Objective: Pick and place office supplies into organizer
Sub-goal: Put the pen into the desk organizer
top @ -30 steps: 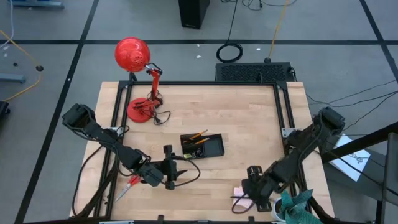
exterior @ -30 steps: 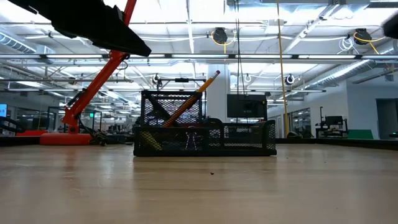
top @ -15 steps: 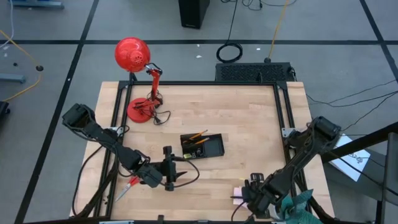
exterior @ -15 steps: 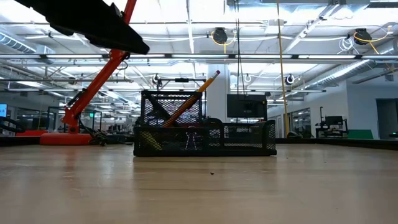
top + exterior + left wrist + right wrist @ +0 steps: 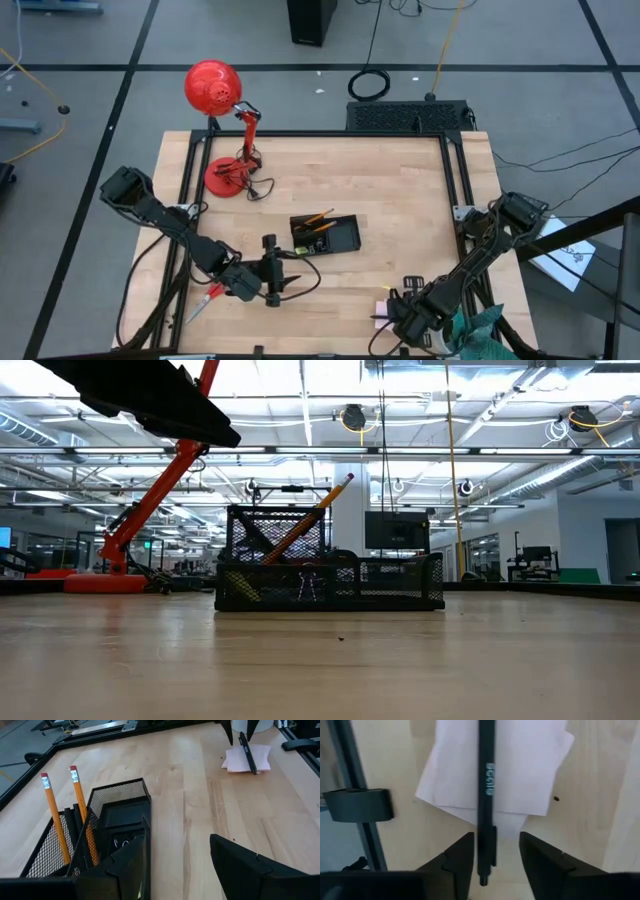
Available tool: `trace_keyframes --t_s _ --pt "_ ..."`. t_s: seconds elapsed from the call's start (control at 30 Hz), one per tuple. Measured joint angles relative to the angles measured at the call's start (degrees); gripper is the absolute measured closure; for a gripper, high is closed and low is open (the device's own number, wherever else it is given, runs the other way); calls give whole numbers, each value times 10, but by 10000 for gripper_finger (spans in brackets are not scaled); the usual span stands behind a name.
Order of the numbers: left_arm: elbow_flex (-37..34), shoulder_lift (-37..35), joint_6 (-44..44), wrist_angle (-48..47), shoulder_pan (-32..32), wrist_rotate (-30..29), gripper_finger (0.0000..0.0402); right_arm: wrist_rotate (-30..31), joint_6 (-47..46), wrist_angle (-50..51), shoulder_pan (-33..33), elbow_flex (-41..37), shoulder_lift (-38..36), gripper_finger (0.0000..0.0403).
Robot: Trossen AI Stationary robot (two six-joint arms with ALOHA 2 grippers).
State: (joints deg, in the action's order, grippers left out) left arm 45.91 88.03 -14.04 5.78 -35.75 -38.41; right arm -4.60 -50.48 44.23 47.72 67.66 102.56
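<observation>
The black mesh organizer (image 5: 326, 234) sits mid-table with two orange pencils (image 5: 54, 815) standing in its tall compartment. At the near right edge a thin dark pen (image 5: 486, 780) lies on the pale sticky-note pad (image 5: 530, 765). My right gripper (image 5: 495, 855) points down over it, open, one finger on each side of the pen's end, and I see no touch. My left gripper (image 5: 282, 272) hovers open just left of the organizer (image 5: 120, 820), holding nothing. Red-handled scissors (image 5: 207, 297) lie on the table under the left arm.
A red desk lamp (image 5: 212, 88) stands on its round base (image 5: 226, 178) at the far left corner, its cord trailing on the table. A black frame rail (image 5: 350, 795) runs close beside the pad. Bare wood lies between the organizer and the pad (image 5: 247, 757).
My right gripper has come down toward the pad and shifted a little toward the table's near edge, tipping more steeply downward. The pen and the pad lie as before.
</observation>
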Motion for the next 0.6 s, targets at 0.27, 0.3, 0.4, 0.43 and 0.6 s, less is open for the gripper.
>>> trace_keyframes --t_s 0.27,0.3,0.4,0.43,0.6 --pt "0 0 0 0 0 0 174 -1 4 26 -8 0 0 372" --pt "0 0 0 0 0 0 174 -1 6 29 -9 0 0 383" --pt "0 0 -1 0 0 0 174 -6 13 37 -9 0 0 384" --pt "0 0 -1 0 0 0 174 -12 13 42 -9 0 0 378" --pt "0 0 -2 0 0 0 174 -16 8 76 -11 0 -4 371"
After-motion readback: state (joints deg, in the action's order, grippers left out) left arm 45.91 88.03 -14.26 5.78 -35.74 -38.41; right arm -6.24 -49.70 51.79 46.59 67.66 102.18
